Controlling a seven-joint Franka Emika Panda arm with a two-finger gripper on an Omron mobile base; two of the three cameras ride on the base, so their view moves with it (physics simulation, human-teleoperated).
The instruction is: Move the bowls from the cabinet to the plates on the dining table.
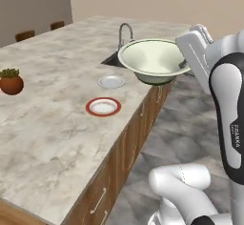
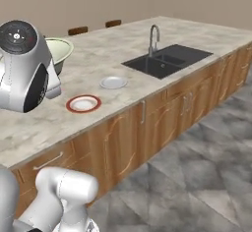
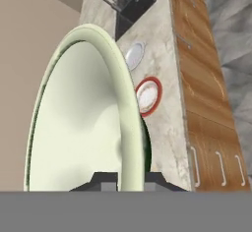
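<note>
Left base view takes in the potted plant [image 1: 11, 81] at the far left of the dining table [image 1: 52, 133]; right base view lacks it but shows the whole dark sink [image 2: 167, 60] and the drawer fronts. Between them lie the red plate [image 1: 103, 107] and, just beyond, a white plate [image 1: 111, 81]. The gripper [image 3: 124, 179] is clamped on the rim of the cream-white bowl [image 1: 153, 59], held aloft above the table's edge.

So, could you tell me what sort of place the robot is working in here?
A simulated home kitchen, most likely: a long marble-patterned dining table with wooden drawers, a black sink with a curved faucet, and plates set out.
</note>
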